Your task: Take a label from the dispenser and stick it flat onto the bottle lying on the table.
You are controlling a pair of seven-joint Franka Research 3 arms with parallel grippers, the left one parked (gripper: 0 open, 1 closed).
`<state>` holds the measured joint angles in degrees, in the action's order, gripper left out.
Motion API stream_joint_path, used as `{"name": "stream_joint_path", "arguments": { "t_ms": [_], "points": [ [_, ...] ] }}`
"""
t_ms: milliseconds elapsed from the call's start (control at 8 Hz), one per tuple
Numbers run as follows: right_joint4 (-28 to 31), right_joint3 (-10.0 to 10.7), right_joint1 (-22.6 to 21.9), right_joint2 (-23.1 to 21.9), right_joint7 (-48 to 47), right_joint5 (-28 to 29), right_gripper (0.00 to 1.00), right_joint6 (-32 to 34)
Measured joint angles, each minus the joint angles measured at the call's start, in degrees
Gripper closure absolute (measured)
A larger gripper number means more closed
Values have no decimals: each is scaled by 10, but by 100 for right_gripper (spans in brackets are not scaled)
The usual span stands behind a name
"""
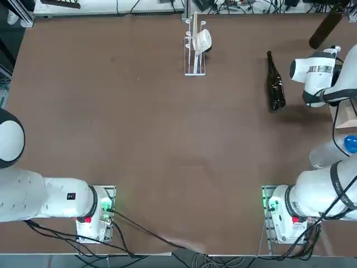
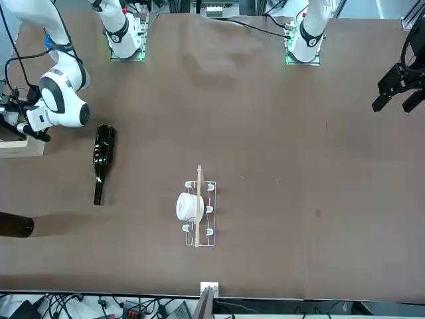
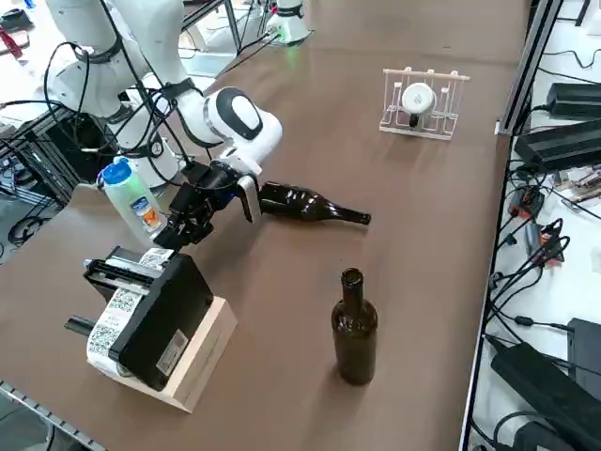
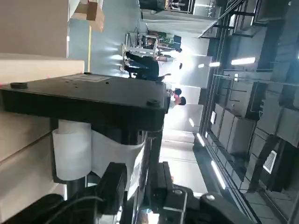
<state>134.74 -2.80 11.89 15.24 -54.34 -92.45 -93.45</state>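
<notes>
The dark glass bottle lies on its side on the brown table, neck pointing away from the robot. The dispenser is a black label unit on a wooden block at the table's right edge, with a printed white strip hanging down its front. A white label sticks out at its top. My right gripper reaches level to that outlet, between the lying bottle and the dispenser. Its fingers stand open, one on each side of the label.
A clear plastic bottle with a blue cap stands just beside the gripper. A brown bottle stands upright near the table's right edge. A wire stand with a white roll sits at the far edge.
</notes>
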Motion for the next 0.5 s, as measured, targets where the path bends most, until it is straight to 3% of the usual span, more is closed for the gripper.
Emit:
{"name": "stream_joint_path", "arguments": {
  "t_ms": [375, 500],
  "points": [
    [0, 0, 0, 0, 0, 0, 71, 0],
    [0, 0, 1, 0, 0, 0, 77, 0]
  ]
}}
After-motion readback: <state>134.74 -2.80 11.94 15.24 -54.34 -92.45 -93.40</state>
